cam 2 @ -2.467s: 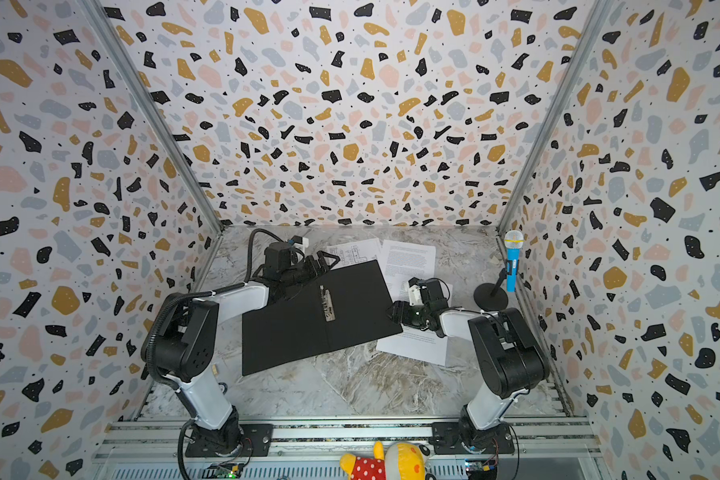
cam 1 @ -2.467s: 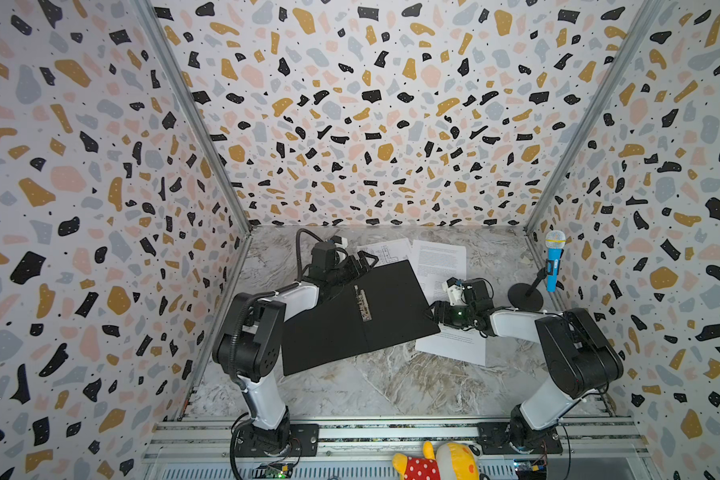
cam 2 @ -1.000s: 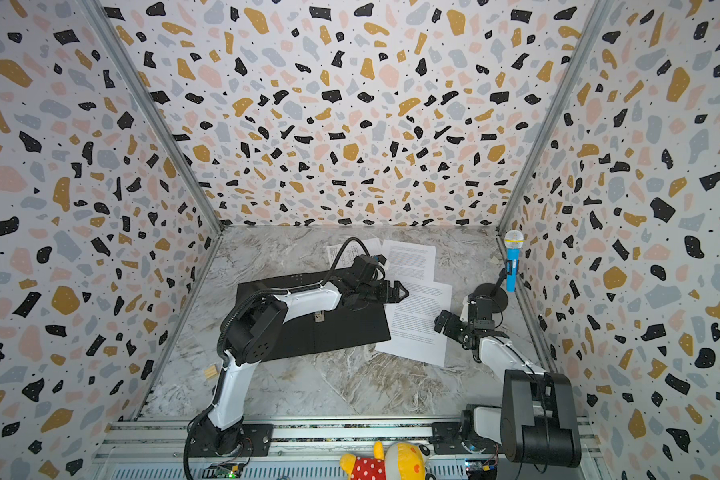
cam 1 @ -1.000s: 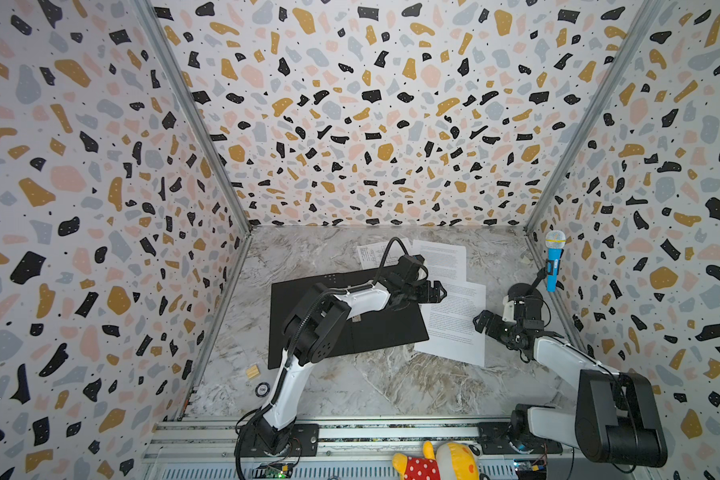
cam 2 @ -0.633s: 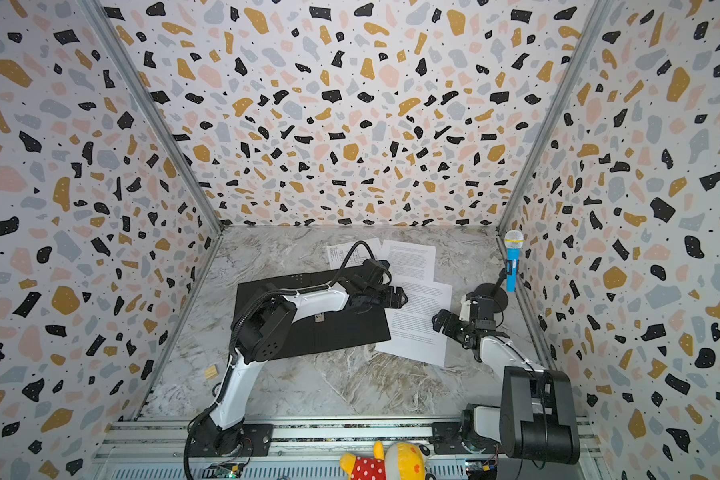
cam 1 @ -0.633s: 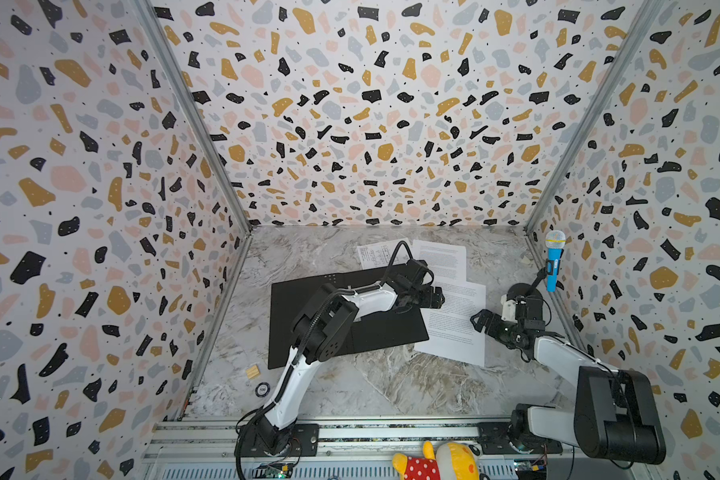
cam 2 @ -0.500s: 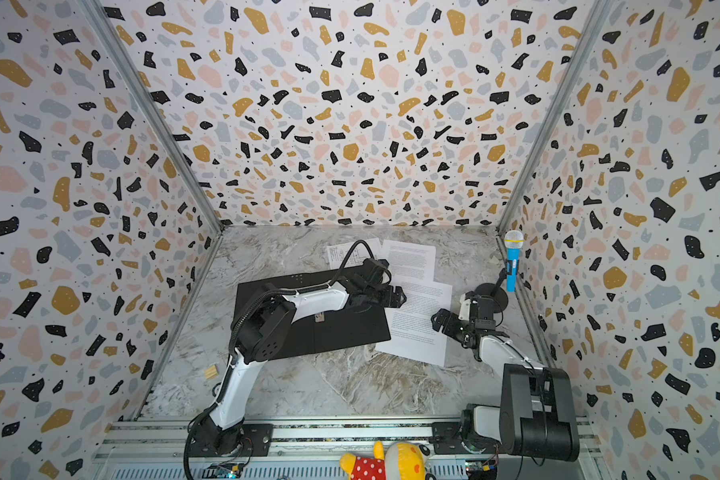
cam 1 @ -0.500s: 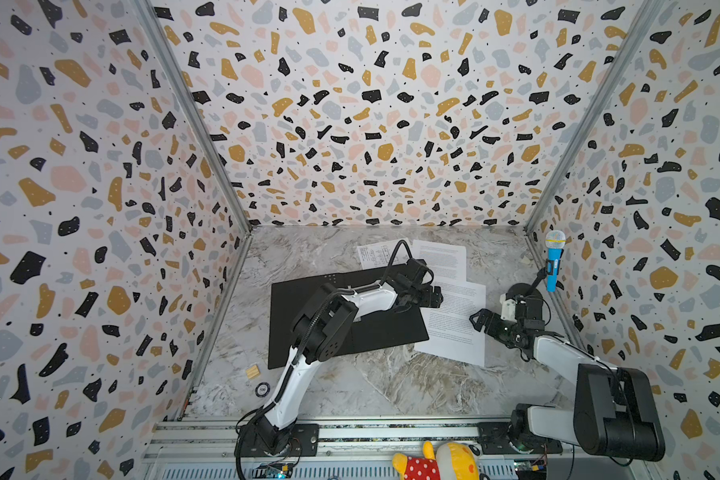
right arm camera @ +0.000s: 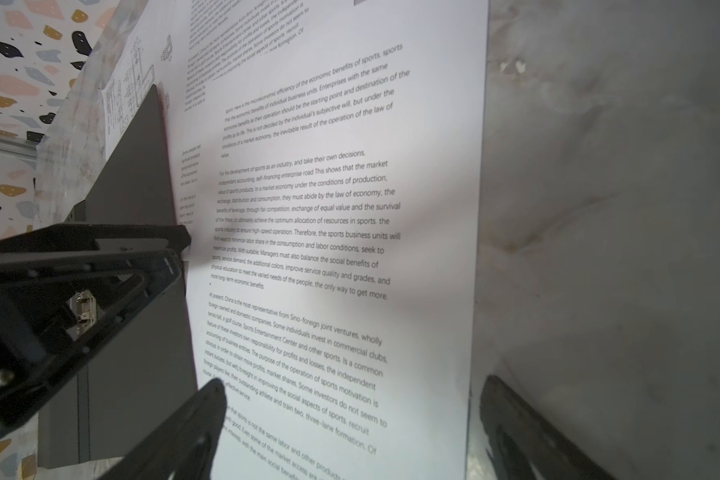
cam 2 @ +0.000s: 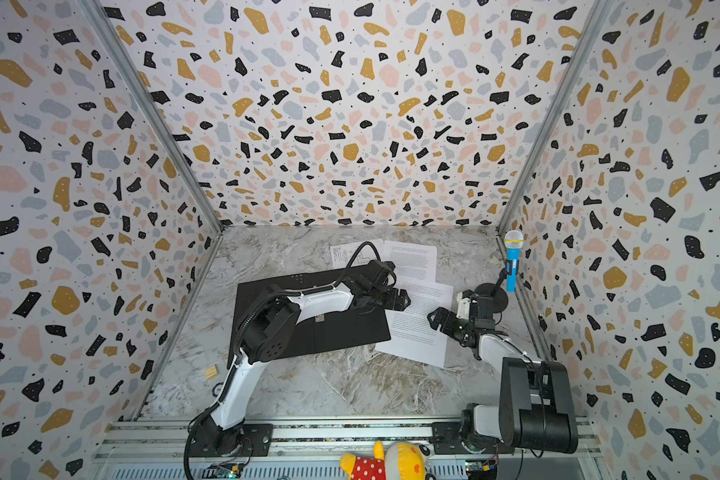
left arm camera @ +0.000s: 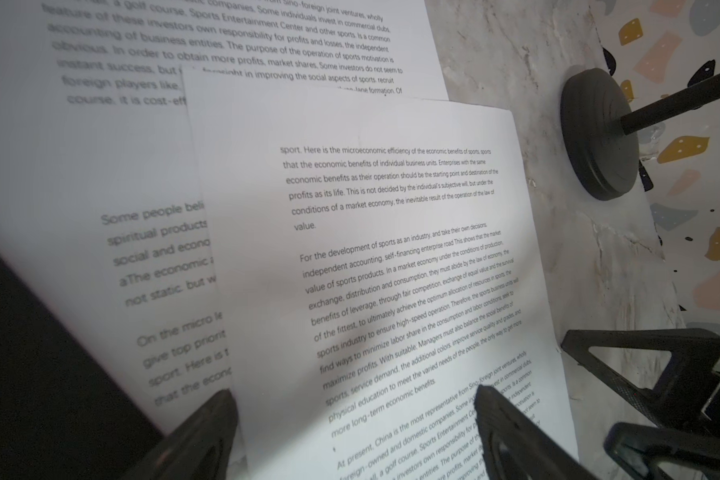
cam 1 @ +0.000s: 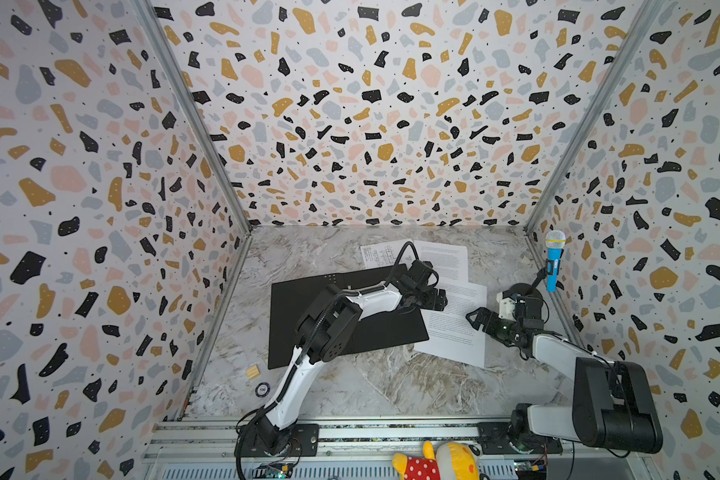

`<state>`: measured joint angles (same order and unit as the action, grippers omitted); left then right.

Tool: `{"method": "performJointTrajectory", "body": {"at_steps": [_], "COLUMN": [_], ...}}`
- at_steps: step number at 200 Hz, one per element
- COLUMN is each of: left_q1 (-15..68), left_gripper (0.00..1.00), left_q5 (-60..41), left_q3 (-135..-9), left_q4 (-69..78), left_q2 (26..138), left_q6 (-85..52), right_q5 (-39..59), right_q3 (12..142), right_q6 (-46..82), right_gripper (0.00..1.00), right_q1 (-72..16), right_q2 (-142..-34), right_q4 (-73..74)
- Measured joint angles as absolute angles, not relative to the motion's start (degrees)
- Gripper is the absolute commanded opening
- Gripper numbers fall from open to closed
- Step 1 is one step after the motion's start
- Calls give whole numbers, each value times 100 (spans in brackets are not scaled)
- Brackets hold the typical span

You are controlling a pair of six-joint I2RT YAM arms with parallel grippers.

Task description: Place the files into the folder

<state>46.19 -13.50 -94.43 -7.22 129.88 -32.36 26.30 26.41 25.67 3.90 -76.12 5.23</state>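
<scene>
**Near sheet lies between both pincers, folder to its left**

The folder lies open on the table, black inside up, left of centre. None of the three files is in it. The near sheet rests flat just right of the folder. Its long axis runs near to far with a slight tilt, and its left long edge meets the folder's right edge. I cannot tell which of the two lies on top there. The far sheet lies beyond, its near end tucked under the near sheet. The drawing sheet pokes out past the folder's far edge.

The left pincer reaches across the folder to the near sheet's far left corner, released and holding nothing. In the left wrist view its jaws straddle that left edge. The right pincer comes in from the right, also released and empty, with its jaws straddling the sheet's right long edge. Whether either touches the paper is unclear.

The sheet sits between the two pincers, both about equally close, and the folder is to its left. In my judgement the coming move is leftward, across the sheet's short axis. The right pincer would push from its edge, or the left would draw from the other. Thin flat paper gives little to pinch. A slide may also drag the far sheet along or catch on the folder's edge.
</scene>
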Motion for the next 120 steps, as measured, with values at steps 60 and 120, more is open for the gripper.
{"method": "performJointTrajectory", "body": {"at_steps": [60,120], "left_q1": [4626,4637], "left_gripper": [90,91], "left_q5": [-1643,-2099], "left_q3": [-9441,-9303], "left_q4": [-666,-281], "left_q2": [12988,12991], "left_q6": [-3334,-3634], "right_q5": [3055,3496], "right_q3": [2641,2547], "right_q6": [2593,2788], "right_gripper": [94,93], "right_q1": [408,408], "right_q2": [-7841,-7861], "right_q4": [834,976]}}
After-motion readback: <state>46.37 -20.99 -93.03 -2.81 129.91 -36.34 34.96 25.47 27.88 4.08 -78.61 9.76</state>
